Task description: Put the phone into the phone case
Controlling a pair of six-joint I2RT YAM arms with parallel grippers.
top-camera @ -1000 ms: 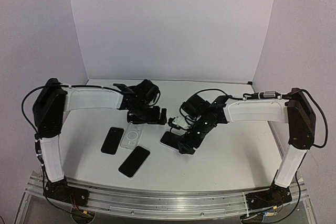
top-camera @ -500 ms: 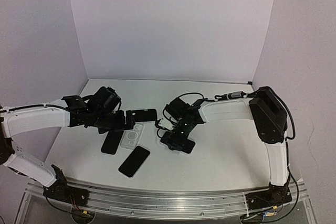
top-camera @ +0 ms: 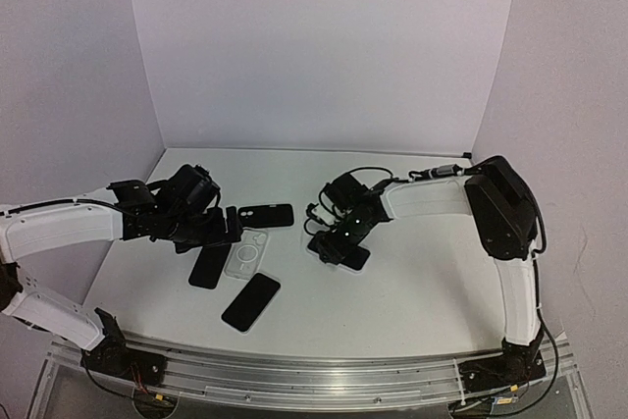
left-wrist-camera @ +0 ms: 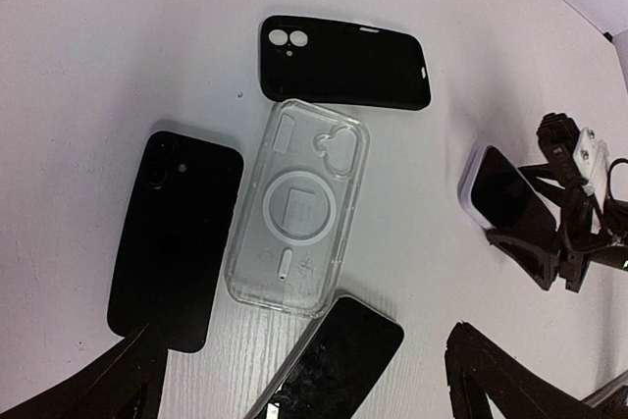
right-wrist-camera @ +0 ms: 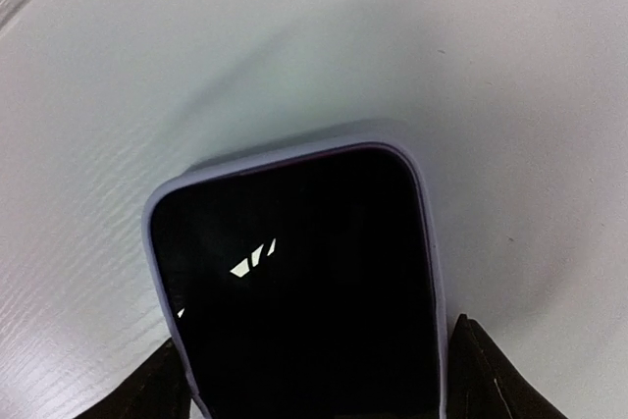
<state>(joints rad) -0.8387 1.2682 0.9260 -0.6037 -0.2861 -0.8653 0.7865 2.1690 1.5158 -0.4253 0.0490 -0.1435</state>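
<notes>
A phone in a lavender case [right-wrist-camera: 294, 272] lies on the table between my right gripper's [right-wrist-camera: 319, 375] fingers, which press on its two long sides; it also shows in the top view [top-camera: 345, 256]. My left gripper [top-camera: 228, 227] is open and empty, hovering over a clear case [left-wrist-camera: 299, 208], which also shows in the top view [top-camera: 245, 254]. An empty black case [left-wrist-camera: 343, 61] lies just beyond the clear one. A bare black phone [left-wrist-camera: 177, 233] lies left of the clear case. Another black phone [left-wrist-camera: 339, 360] lies below it, between my left fingers [left-wrist-camera: 491, 380].
The white backdrop walls close in the table at the back and both sides. My right gripper [left-wrist-camera: 564, 237] and its cables are at the right edge of the left wrist view. In the top view the two bare phones [top-camera: 208, 265] [top-camera: 250, 301] lie near the front left.
My left arm has swung back left and away from the black case, which stays on the table. My right gripper and the lavender-cased phone have shifted slightly toward the back.
</notes>
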